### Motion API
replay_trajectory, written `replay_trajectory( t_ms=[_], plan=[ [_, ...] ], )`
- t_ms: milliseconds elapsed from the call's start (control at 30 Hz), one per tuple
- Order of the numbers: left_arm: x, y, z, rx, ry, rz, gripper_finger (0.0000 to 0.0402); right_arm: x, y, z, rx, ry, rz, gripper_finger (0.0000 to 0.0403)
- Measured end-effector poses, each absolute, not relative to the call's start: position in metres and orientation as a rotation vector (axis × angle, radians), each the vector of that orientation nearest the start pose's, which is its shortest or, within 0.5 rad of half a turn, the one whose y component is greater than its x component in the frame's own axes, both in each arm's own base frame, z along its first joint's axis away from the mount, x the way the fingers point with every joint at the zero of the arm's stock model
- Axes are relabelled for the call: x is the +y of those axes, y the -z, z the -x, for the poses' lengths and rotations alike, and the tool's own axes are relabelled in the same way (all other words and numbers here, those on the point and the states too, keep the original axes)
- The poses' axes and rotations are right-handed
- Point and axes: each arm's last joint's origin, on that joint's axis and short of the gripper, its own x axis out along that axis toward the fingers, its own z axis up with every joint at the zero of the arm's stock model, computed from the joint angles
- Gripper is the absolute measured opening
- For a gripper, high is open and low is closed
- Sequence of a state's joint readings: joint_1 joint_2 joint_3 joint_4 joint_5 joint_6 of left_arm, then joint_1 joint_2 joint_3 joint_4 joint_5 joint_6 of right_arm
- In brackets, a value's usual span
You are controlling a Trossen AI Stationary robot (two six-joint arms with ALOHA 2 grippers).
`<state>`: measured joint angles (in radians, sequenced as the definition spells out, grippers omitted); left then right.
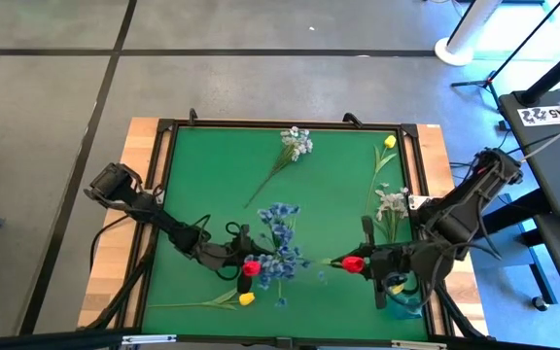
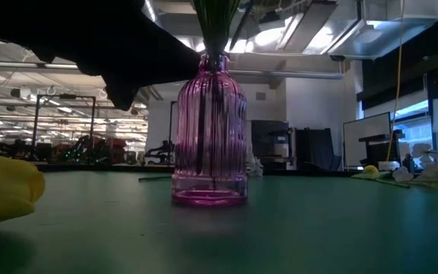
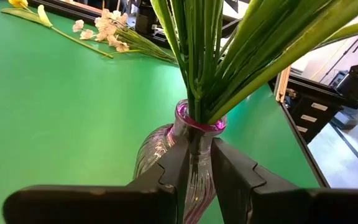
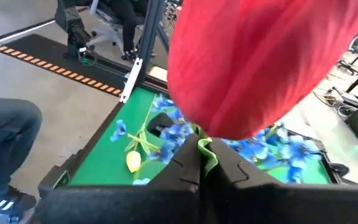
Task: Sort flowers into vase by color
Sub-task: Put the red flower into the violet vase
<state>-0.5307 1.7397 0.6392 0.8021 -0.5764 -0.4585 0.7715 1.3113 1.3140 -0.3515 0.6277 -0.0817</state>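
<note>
A green surface (image 1: pixel 212 175) framed in black sits on a wooden bench, with grey floor around it and an open workshop hall behind. Near its front edge stands a ribbed pink glass vase (image 2: pixel 210 137) holding a bunch of blue blossom sprays (image 1: pixel 278 238). The left jaws (image 3: pixel 197 171) are part open around the vase's neck, a finger on either side, with a red tulip bud (image 1: pixel 251 266) showing just beside them. The right jaws (image 4: pixel 208 163) are closed on the stem of another red tulip (image 1: pixel 354 262), held just right of the vase. On the surface lie a whitish spray (image 1: pixel 297 144), a yellow tulip (image 1: pixel 389 142), another whitish spray (image 1: pixel 391 202) and, at the front, a yellow tulip bud (image 1: pixel 246 298).
</note>
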Motion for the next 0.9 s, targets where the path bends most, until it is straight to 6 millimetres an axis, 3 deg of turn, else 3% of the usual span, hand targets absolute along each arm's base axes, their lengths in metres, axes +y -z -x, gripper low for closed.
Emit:
replay_trajectory(
  t_ms=[333, 700, 900],
  plan=[
    [-0.145, -0.145, -0.282, 0.238, -0.107, 0.296, 0.0064, 0.180, -0.400, -0.214, 0.244, -0.142, 0.256, 0.0007],
    [-0.145, -0.145, -0.282, 0.238, -0.106, 0.283, 0.0064, 0.178, -0.384, -0.248, 0.279, -0.145, 0.228, 0.0007],
    [-0.145, -0.146, -0.282, 0.238, -0.105, 0.282, 0.0064, 0.182, -0.374, -0.254, 0.321, -0.158, 0.248, 0.0007]
  ],
)
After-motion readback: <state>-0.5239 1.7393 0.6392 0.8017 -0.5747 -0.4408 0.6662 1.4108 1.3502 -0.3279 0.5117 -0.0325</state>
